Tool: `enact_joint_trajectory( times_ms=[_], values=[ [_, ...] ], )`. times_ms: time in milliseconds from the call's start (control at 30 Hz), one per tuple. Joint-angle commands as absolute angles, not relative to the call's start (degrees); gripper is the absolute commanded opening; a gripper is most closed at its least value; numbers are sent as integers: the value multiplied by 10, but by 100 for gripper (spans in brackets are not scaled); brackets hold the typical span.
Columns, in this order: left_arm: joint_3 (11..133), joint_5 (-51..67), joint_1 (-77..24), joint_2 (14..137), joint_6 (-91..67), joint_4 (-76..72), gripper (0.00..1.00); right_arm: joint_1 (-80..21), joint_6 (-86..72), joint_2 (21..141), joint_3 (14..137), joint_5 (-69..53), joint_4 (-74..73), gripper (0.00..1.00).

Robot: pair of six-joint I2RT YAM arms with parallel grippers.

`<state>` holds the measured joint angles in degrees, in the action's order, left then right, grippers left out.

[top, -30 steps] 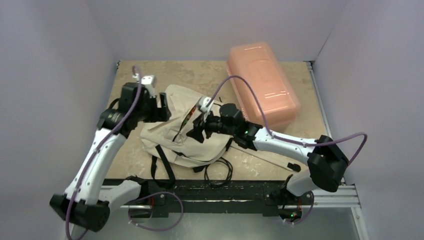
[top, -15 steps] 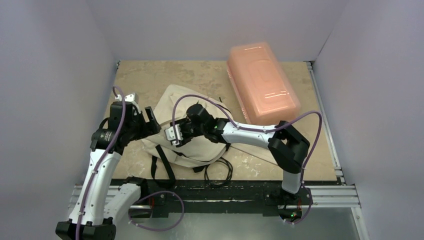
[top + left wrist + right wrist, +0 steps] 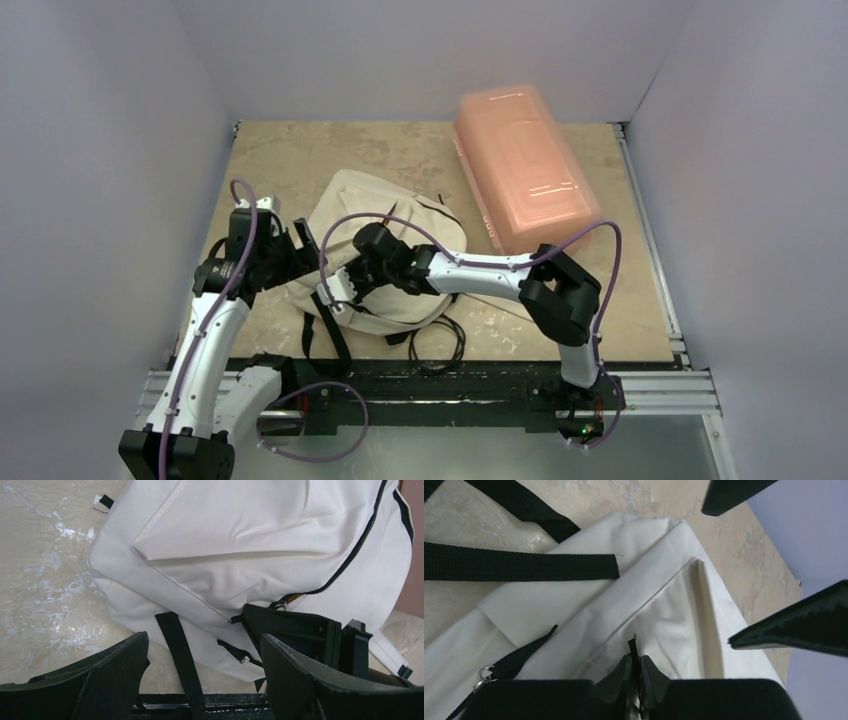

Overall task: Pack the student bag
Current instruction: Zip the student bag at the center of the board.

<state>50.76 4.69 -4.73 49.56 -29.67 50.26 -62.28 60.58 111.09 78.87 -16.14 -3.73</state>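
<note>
Soft cream fabric student bag [image 3: 352, 205] w/ black straps lies flat on the beige marbled tabletop [image 3: 290, 160]. It sits approx. centre, a bit to the left, strap end toward the arm bases. A translucent pink plastic box [image 3: 525, 165] sits at the back right, near the bag's far corner; touching or not, can't tell.

Right gripper [image 3: 634, 669]: the arm reaches across the bag to its near-left corner. Its fingers are clenched almost together on a thin black tab [image 3: 633, 652] at the edge of the bag's front pocket [image 3: 674, 615] — zipper pull or loose tag, can't tell.

Left gripper [image 3: 305, 250]: jaws spread wide w/ nothing gripped, hovering at the bag's left edge just beside the right gripper. In the left wrist view its fingers [image 3: 110, 675] frame the bag's lower edge, and a black webbing strap [image 3: 180, 655] runs down between them toward the table edge. A black zipper [image 3: 360, 545] curves along the bag's far side — unzipped along the stretch in view.
</note>
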Motion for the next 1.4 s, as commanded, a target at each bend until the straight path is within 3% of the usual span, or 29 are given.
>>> enact_joint_trajectory(
  times_ms=[0,133,300,367,533,733,833,933,1100,1200,1300,1367],
  values=[
    [472,67,-37,489,-346,450,81,-627,589,1100,779,-89,-11,0],
    [428,91,-25,460,-399,414,76,-615,450,1072,789,-147,9,0],
    [331,97,-21,358,-489,364,67,-582,145,993,670,-202,222,0],
    [287,113,-21,319,-520,336,64,-576,3,983,649,-157,281,0],
    [217,199,-22,297,-544,257,68,-544,-197,1005,669,-219,278,0],
    [192,293,-43,367,-560,138,74,-524,-308,998,627,-188,357,0],
    [229,241,-126,400,-523,120,73,-524,-375,997,615,-183,383,0],
    [235,112,-218,394,-481,108,71,-524,-441,995,605,-180,411,0],
    [211,12,-237,421,-497,68,68,-524,-494,981,599,-167,407,0],
    [221,3,-237,456,-517,67,58,-524,-507,967,589,-155,409,0],
    [224,-22,-236,474,-542,101,34,-524,-499,954,585,-141,394,0],
    [211,-29,-236,473,-555,109,26,-520,-492,939,583,-108,375,0]
  ],
)
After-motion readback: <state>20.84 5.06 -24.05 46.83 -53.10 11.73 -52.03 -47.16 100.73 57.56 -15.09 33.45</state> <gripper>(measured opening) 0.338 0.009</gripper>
